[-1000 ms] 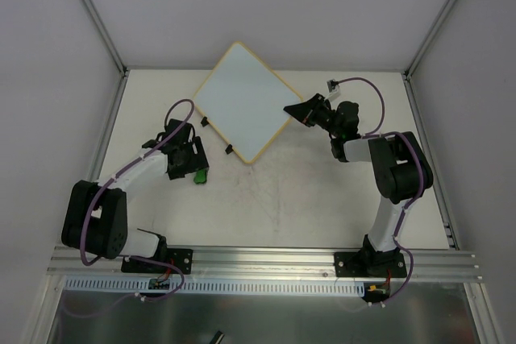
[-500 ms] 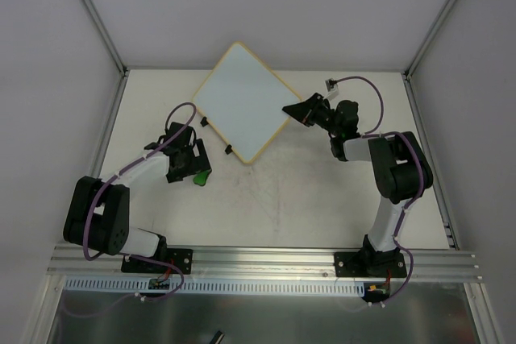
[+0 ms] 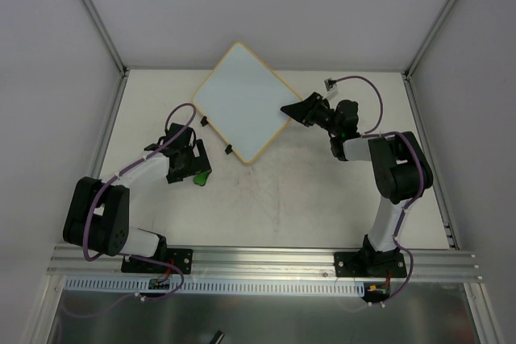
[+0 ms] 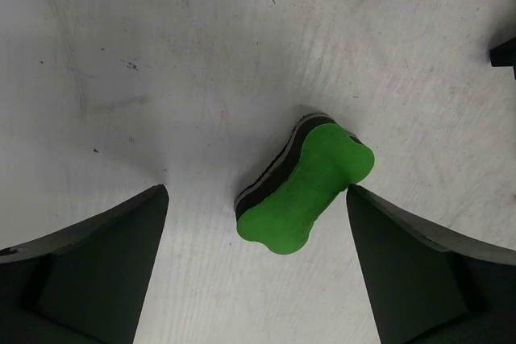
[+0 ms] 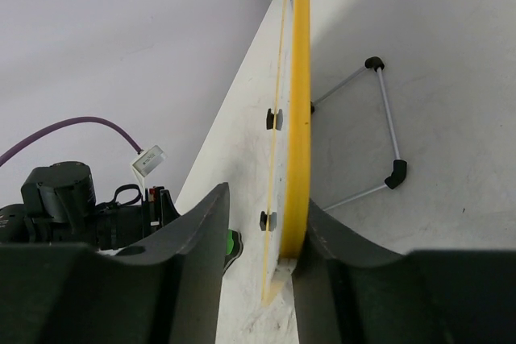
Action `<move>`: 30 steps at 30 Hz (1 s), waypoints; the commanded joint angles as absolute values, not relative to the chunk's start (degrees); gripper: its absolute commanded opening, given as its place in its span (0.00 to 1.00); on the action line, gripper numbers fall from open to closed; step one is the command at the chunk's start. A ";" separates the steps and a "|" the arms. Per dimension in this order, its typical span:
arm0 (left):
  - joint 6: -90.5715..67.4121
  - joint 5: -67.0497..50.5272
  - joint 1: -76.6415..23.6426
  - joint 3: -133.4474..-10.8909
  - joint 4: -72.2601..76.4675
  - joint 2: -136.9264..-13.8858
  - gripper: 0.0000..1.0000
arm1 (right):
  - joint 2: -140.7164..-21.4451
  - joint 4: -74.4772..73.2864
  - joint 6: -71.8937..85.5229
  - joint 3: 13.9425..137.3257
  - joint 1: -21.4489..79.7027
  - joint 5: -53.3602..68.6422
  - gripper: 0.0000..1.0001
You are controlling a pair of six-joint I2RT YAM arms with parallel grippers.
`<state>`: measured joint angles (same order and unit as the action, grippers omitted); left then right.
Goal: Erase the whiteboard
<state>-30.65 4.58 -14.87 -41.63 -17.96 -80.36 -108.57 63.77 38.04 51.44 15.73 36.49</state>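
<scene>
The whiteboard (image 3: 242, 102) is a white square with a pale yellow frame, set like a diamond at the back of the table; no marks show on it. My right gripper (image 3: 289, 110) is open at its right corner. In the right wrist view the jaws (image 5: 264, 199) straddle the yellow frame edge (image 5: 300, 118): the right finger touches it and a gap is left at the left finger. The green eraser (image 3: 198, 176) lies on the table in front of the board's left side. My left gripper (image 4: 256, 199) is open just above the eraser (image 4: 310, 191), one finger on each side.
Two black clips (image 3: 229, 149) sit on the board's front-left edge. A wire stand (image 5: 387, 126) with black tips shows behind the board. Grey walls and metal posts close in the table at the back and sides. The table (image 3: 306, 191) is white.
My right gripper has crept left at the board's right corner. My left gripper has shifted slightly over the eraser. The board and eraser stay where they were.
</scene>
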 commanded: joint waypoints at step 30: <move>-31.55 6.86 -14.15 -37.88 -14.94 -69.88 0.99 | -100.91 66.80 36.48 45.89 14.94 35.86 0.99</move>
<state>-31.77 5.58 -14.87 -38.52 -16.03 -72.51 -106.94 64.03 37.95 48.05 15.68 36.45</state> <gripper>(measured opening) 0.990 0.988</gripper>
